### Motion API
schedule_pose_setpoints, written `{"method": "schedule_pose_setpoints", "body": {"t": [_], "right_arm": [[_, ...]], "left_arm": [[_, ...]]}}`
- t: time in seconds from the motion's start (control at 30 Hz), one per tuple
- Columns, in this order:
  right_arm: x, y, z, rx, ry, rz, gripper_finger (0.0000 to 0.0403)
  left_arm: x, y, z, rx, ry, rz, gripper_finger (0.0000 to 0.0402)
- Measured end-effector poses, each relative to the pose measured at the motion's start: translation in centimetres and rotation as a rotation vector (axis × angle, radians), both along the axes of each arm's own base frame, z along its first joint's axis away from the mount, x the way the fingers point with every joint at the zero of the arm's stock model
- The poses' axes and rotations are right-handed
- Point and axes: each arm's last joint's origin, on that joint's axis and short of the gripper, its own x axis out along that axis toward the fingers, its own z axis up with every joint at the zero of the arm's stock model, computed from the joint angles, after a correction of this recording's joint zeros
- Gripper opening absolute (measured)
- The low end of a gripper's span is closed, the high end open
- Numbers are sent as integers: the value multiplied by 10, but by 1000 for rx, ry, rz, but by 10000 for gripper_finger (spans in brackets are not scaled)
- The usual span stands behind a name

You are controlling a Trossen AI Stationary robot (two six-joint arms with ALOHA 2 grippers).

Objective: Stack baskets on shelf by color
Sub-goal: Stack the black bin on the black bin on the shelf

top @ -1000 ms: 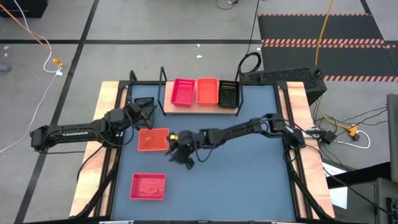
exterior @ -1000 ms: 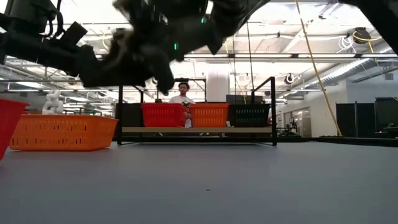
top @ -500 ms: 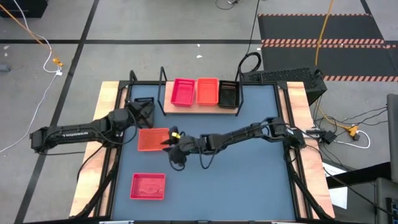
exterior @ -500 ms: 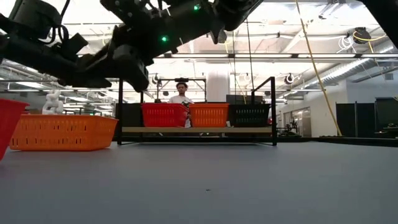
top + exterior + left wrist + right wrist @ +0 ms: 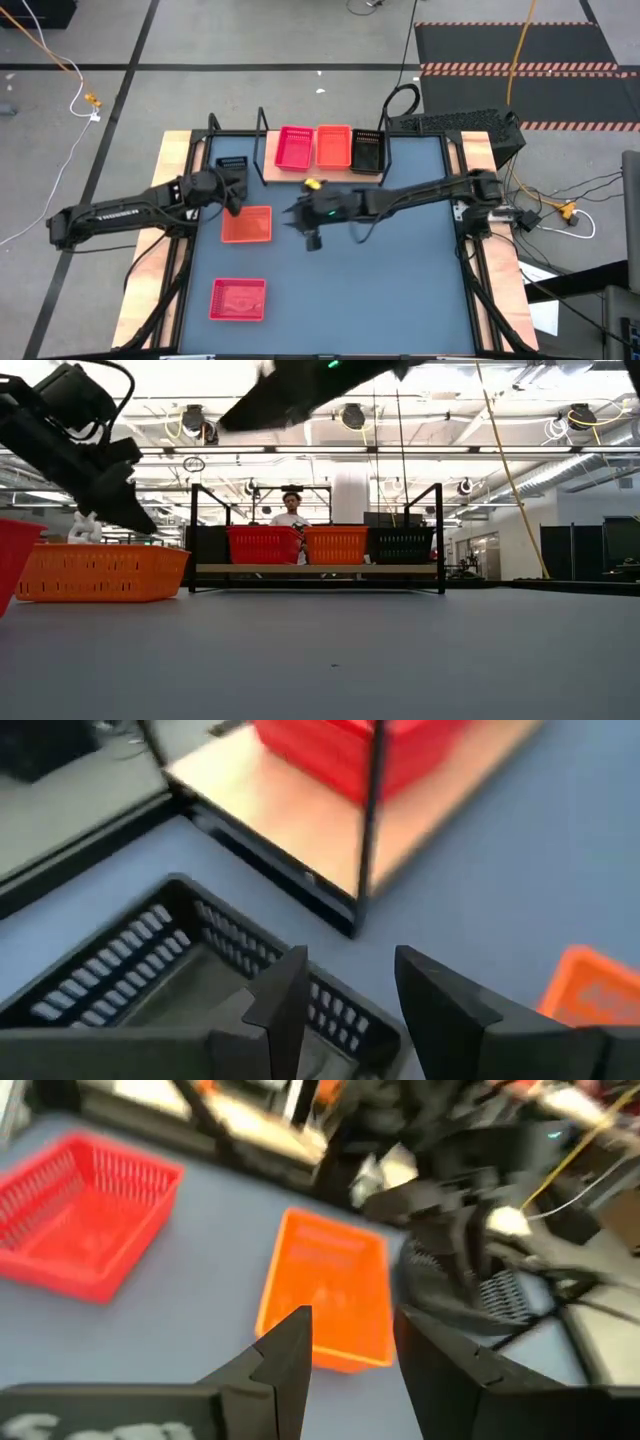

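Observation:
The shelf (image 5: 322, 168) at the table's far side carries a red basket (image 5: 293, 147), an orange basket (image 5: 333, 146) and a black basket (image 5: 367, 152) side by side. On the table lie a black basket (image 5: 231, 163), an orange basket (image 5: 246, 224) and a red basket (image 5: 238, 299). My left gripper (image 5: 345, 990) is open and slants down over the loose black basket's (image 5: 180, 960) corner by the shelf. Whether it touches the basket, I cannot tell. My right gripper (image 5: 355, 1340) is open, high above mid-table, facing the loose orange basket (image 5: 325, 1295).
The shelf's black wire frame (image 5: 368, 820) stands just ahead of my left gripper. Bare tabletop (image 5: 400, 280) spreads over the near right half. A person (image 5: 292, 510) stands in the room beyond the shelf.
My right gripper has risen from beside the loose orange basket and drawn back toward the table's right and far side, rolling as it went. The orange basket stays flat where it was. My left gripper has tipped downward over the loose black basket.

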Motion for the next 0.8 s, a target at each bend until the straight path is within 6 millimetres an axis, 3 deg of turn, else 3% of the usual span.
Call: {"method": "schedule_pose_setpoints", "body": {"t": [0.17, 0.27, 0.47, 0.63, 0.8], "right_arm": [[-51, -16, 10, 64, -144, -59, 139], [-83, -21, 4, 115, -204, -91, 139], [-136, -33, -19, 141, -320, -141, 139], [-156, -47, -20, 91, -390, -221, 139], [-159, -56, -20, 71, -380, -249, 139]], "left_arm": [[1, 3, 8, -93, -102, 116, 152], [-4, 7, 5, -122, -115, 274, 152], [-21, 15, -8, -58, 22, 655, 152], [-23, 20, -12, -73, 51, 731, 152], [-26, 25, -19, -112, 104, 804, 152]]}}
